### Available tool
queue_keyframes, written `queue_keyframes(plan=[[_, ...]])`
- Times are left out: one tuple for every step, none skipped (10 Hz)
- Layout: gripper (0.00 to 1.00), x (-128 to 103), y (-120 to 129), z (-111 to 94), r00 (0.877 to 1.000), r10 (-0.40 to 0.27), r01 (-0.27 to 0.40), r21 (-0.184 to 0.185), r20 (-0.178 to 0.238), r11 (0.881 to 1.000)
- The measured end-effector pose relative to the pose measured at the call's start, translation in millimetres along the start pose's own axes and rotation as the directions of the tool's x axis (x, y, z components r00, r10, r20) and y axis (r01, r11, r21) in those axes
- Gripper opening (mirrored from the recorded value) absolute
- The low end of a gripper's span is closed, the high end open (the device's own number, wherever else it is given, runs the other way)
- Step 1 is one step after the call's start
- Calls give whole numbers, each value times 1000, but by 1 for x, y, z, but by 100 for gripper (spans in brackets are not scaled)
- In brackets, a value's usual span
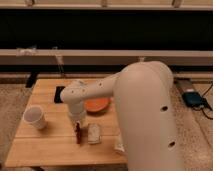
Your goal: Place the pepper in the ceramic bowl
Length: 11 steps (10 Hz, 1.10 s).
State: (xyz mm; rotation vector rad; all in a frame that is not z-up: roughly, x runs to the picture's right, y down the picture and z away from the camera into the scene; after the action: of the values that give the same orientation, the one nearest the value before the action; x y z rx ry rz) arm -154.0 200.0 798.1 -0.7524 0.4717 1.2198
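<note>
Cup (35, 118): left on the counter (47, 146).
Arm (145, 115): reaches in from the right, wrist pointing down.
Gripper (78, 129): low over the counter; grasp cannot be told.
Pepper (78, 135): upright at the gripper's tip, beside the packet (93, 134), outside the bowl (98, 105).

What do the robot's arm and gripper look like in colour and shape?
The arm is thick, rounded and cream-white, with small dark holes on its side. The gripper, low over the wooden table beside the ceramic bowl, looks whitish too.
</note>
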Motion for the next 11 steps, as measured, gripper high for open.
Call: queue_keyframes(plan=[[0, -3, 3, -17, 1000, -5, 5, -1, 14, 1000], [0, -8, 4, -35, 1000, -8, 8, 1, 27, 1000], [0, -14, 5, -54, 999, -12, 11, 3, 43, 1000], [0, -22, 2, -72, 998, -11, 10, 11, 58, 1000], [0, -28, -1, -84, 998, -10, 9, 15, 69, 1000], [1, -30, -3, -89, 997, -9, 7, 19, 74, 1000], [9, -28, -2, -90, 997, -14, 13, 22, 72, 1000], [19, -23, 1, -84, 997, -23, 22, 25, 67, 999], [29, -15, 8, -76, 998, -25, 23, 22, 65, 999], [39, -5, 15, -70, 998, -24, 23, 22, 65, 1000], [50, 8, 19, -66, 998, -13, 11, 23, 61, 1000]])
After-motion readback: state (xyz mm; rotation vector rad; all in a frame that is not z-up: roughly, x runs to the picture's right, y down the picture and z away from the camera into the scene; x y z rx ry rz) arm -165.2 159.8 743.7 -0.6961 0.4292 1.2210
